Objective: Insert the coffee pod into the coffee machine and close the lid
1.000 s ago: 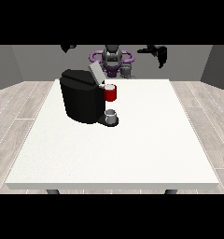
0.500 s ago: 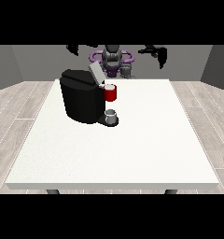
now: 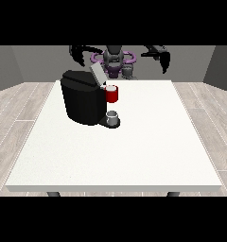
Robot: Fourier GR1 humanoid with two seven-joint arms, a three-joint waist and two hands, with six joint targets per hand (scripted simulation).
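Coffee machine (image 3: pixel 83 103) untouched; both hands raised, apart.

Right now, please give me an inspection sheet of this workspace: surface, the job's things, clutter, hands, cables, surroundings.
Surface: white table, large bare area toward the camera.
Job's things: black coffee machine stands on the table's far side, toward the view's left; its lid is raised. A red part shows at its head; whether this is the coffee pod cannot be told. A grey cup sits on the machine's base.
Clutter: nothing seen.
Hands: hand at the view's left and hand at the view's right are both raised behind the table's far edge, touching nothing.
Cables: nothing seen.
Surroundings: grey walls, pale wood-plank floor.
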